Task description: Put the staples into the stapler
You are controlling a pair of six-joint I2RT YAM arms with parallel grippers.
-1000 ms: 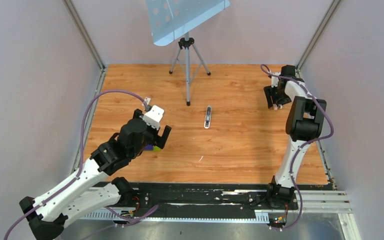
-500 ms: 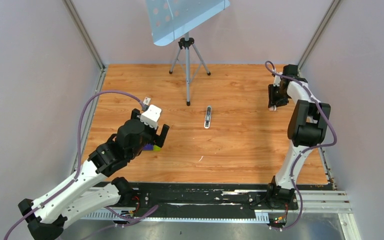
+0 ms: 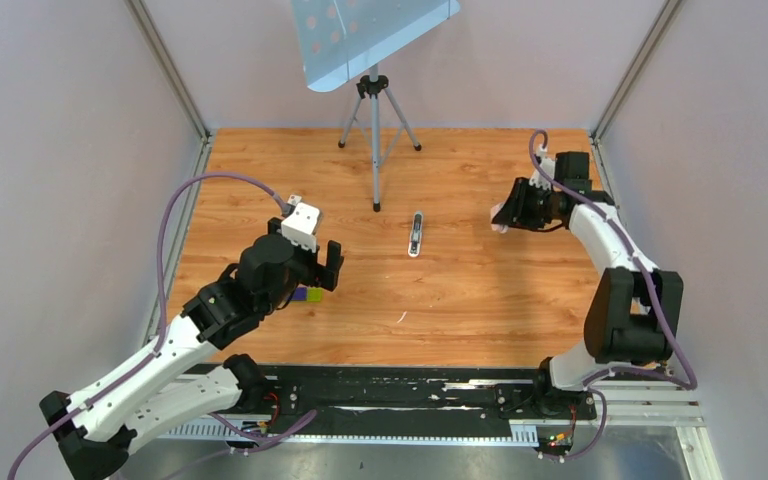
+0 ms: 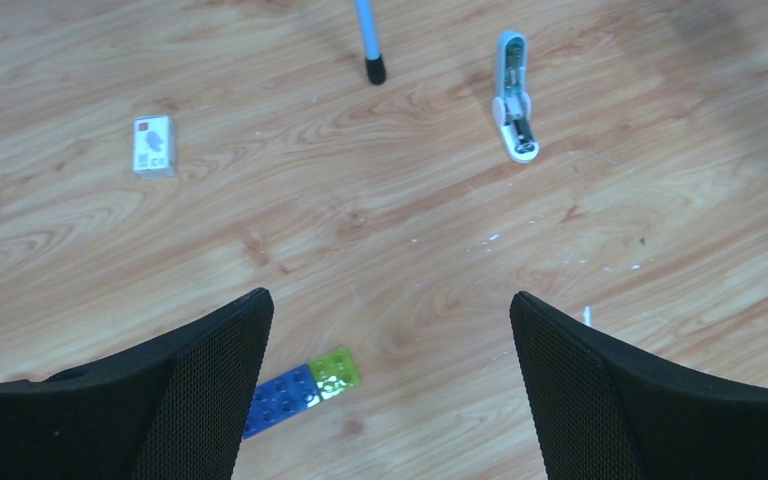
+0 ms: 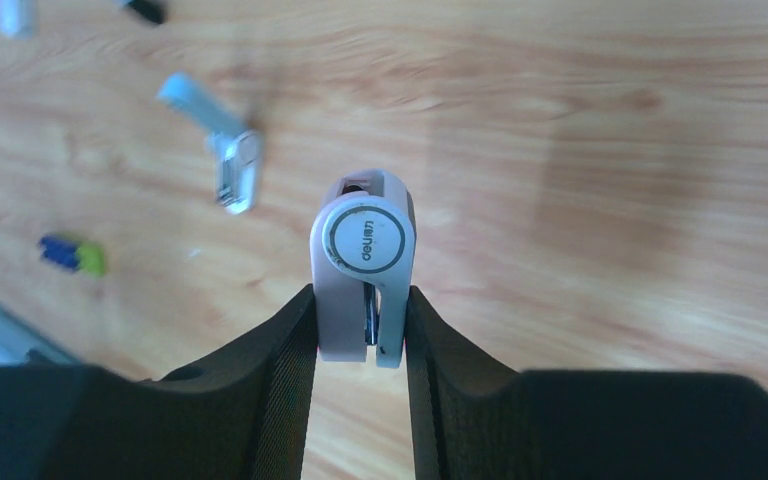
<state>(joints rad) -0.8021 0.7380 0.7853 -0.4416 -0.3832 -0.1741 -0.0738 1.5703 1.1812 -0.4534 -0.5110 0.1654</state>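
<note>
Supervisor: Stapler position first, where do you have it?

Operator: I have the stapler (image 5: 364, 238) off the table (image 5: 610, 150), pinched between the two fingers of the right gripper (image 5: 360, 300). On my right wrist camera I am looking at its rounded end, a white disc with lettering on it. The pale pink body stands up between the pads, with the wood below it.

Supervisor: And from above?

Operator: On the top camera that arm reaches in from the right edge toward the middle of the table. The pale pink piece shows at its fingertips. The jaws are narrow, closed onto the stapler's sides.

Supervisor: Left side?

Operator: My left gripper (image 4: 388, 310) is spread wide with nothing between its fingers. It hangs over the left part of the table. A purple-and-green block (image 4: 300, 380) lies flat on the wood just beside the finger at the left of the wrist view.

Supervisor: Anything else lying on the wood?

Operator: A pale blue-and-white elongated piece (image 4: 513, 95) with a metal strip lies flat near the centre, well apart from both grippers. It sits near the foot of a tripod leg (image 4: 367, 35). A small white labelled box (image 4: 153, 146) lies flat, well to the left of that leg in the wrist view. I cannot read its label.
</note>
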